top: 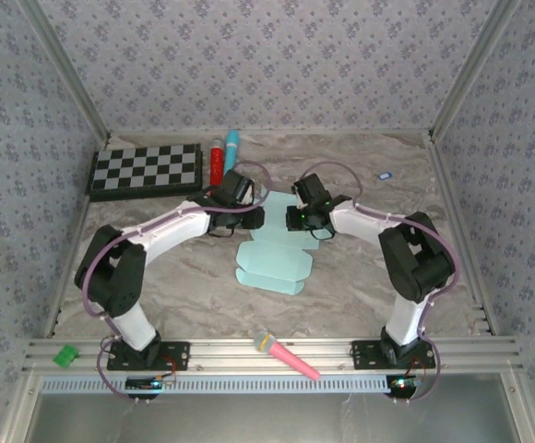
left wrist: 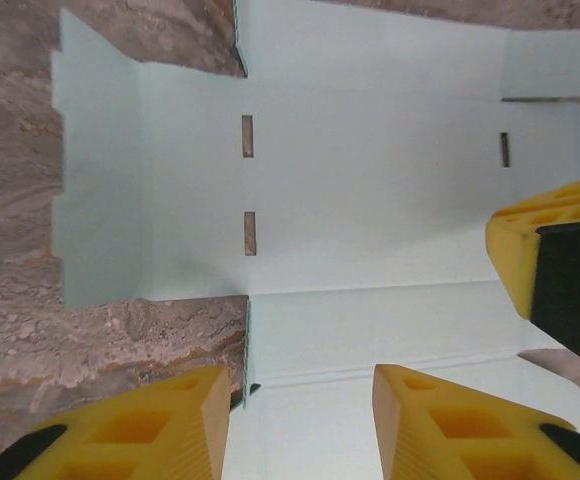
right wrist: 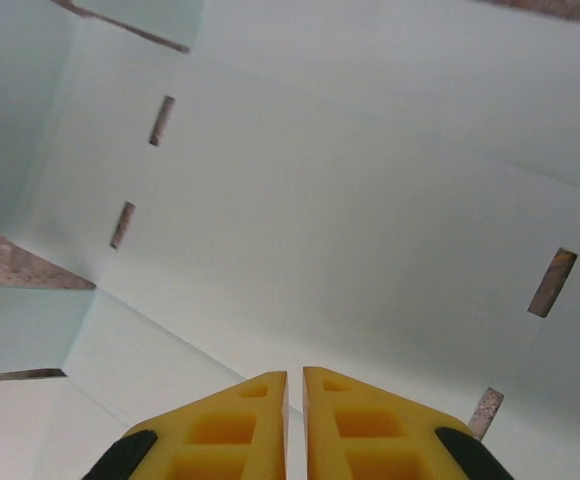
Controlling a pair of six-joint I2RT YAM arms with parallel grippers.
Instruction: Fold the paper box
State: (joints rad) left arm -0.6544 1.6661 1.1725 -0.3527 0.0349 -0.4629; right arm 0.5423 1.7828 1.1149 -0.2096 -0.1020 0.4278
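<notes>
The paper box (top: 272,258) is a pale mint-blue die-cut sheet lying mostly flat on the marble table between the two arms. My left gripper (top: 249,218) hovers over its far left part. In the left wrist view the sheet (left wrist: 370,180) spreads out below, and my left gripper (left wrist: 300,400) is open with only flat cardboard under the gap; a thin raised flap edge stands beside the left finger. My right gripper (top: 297,220) is over the sheet's far right part. Close above the sheet (right wrist: 350,200), the right gripper (right wrist: 295,378) has its yellow fingers together, with only a hairline slit between them.
A checkerboard (top: 146,171) lies at the back left, with a red tube (top: 217,162) and a cyan tube (top: 232,144) beside it. A pink toy microphone with a yellow band (top: 286,356) rests on the front rail. A small dark item (top: 385,175) lies at the back right.
</notes>
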